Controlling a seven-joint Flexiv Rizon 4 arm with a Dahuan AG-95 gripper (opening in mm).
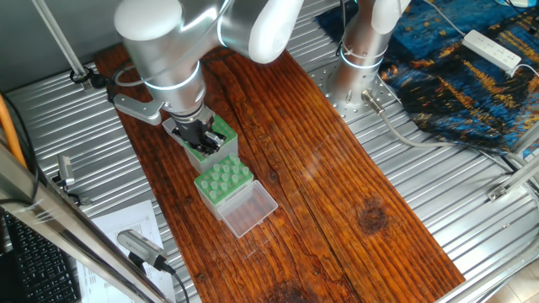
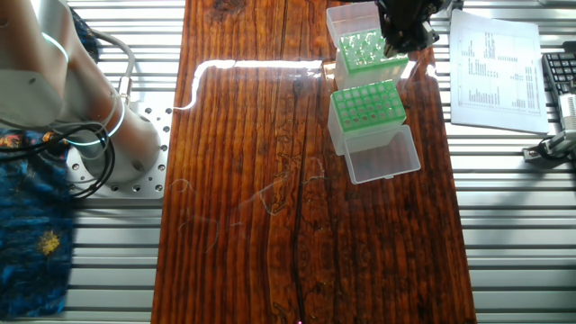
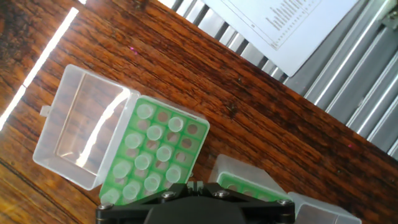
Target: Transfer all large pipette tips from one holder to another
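Several large pipette tips (image 3: 144, 112) stand wide ends up in a green holder (image 3: 186, 149); some of its holes are bare. Its clear lid (image 3: 81, 127) hangs open to the left. This holder (image 2: 360, 49) is the far one (image 1: 224, 135) in one fixed view, partly hidden by my hand. A second green holder (image 3: 245, 185) (image 2: 366, 108) (image 1: 223, 181) sits beside it, lid open; only empty holes show there. My gripper (image 3: 195, 185) (image 1: 200, 139) (image 2: 402, 40) hovers low between the holders. Its pads are pressed together, with nothing visible between them.
A printed sheet (image 3: 292, 25) (image 2: 495, 63) lies on the ribbed metal top beyond the wooden board's edge. A keyboard (image 2: 560, 76) sits past it. The arm's base (image 1: 354, 67), a blue cloth (image 1: 472, 76) and a power strip (image 1: 493, 49) stand on the other side.
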